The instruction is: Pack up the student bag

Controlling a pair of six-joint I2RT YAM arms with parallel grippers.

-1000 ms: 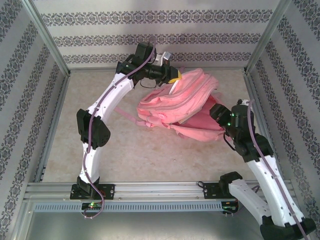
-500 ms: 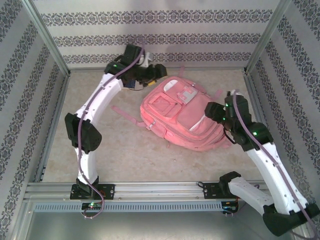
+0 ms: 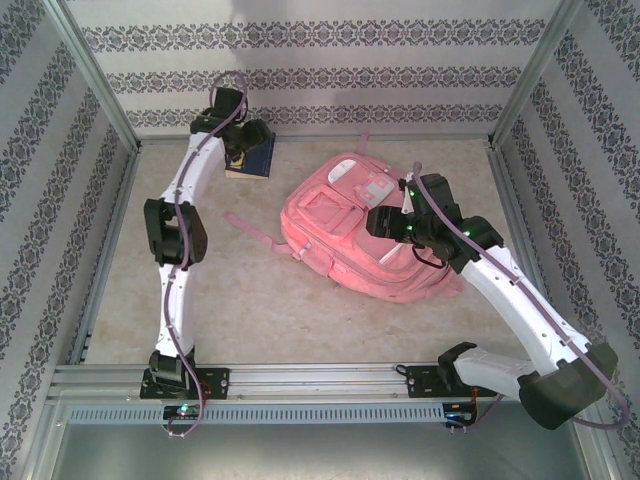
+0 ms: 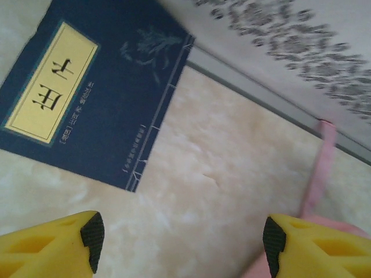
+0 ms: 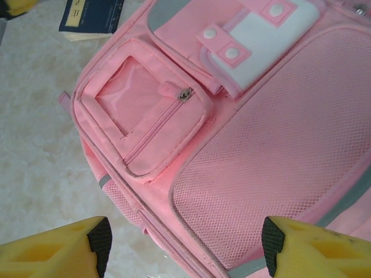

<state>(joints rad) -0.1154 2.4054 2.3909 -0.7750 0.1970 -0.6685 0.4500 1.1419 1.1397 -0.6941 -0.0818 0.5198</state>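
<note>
large pink student bag (image 3: 345, 235) lies flat mid-table, front pockets facing up.

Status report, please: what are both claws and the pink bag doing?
Left gripper open by blue book. Right gripper open over student bag, lying front-up. Book lies apart from bag.

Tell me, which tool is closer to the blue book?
Left. The left tool hovers open just beside the blue book. The right tool hangs open above the pink student bag, well away from the book.
</note>
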